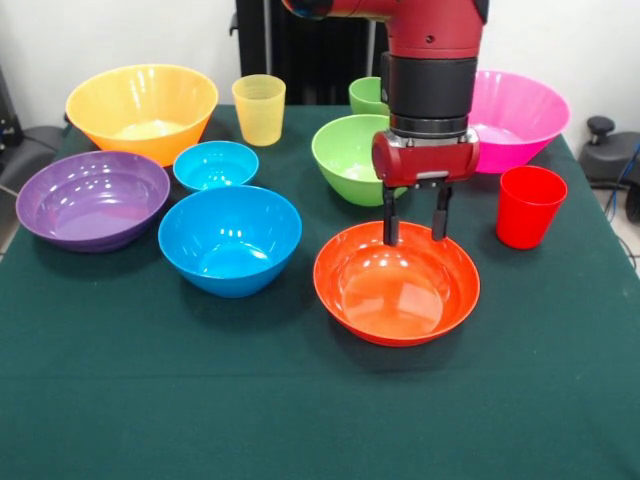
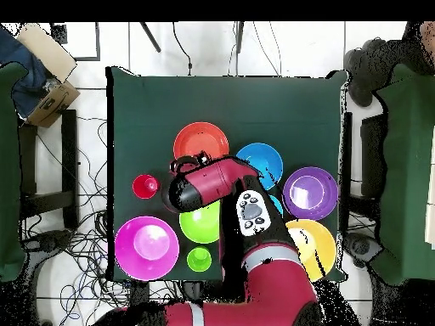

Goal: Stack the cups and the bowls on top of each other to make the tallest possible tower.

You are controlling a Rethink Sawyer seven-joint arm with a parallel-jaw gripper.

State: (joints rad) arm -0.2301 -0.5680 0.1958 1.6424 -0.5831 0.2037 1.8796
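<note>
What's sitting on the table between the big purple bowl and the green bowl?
Two blue bowls: a small one and a bigger one in front of it. The front view shows both between the purple bowl and green bowl.

table (image 1: 120, 400): green cloth | on it: seven bowls (image 1: 230, 238), three cups (image 1: 528, 205), all separate, none stacked

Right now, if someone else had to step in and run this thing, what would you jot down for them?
Gripper: open, empty, fingers straddling the far rim of the red-orange bowl.
Loose on the table: big blue bowl, small blue bowl, purple bowl, yellow-orange bowl, green bowl, pink bowl, red cup, yellow cup, green cup.
Done: nothing stacked.
Left: the whole tower.
</note>
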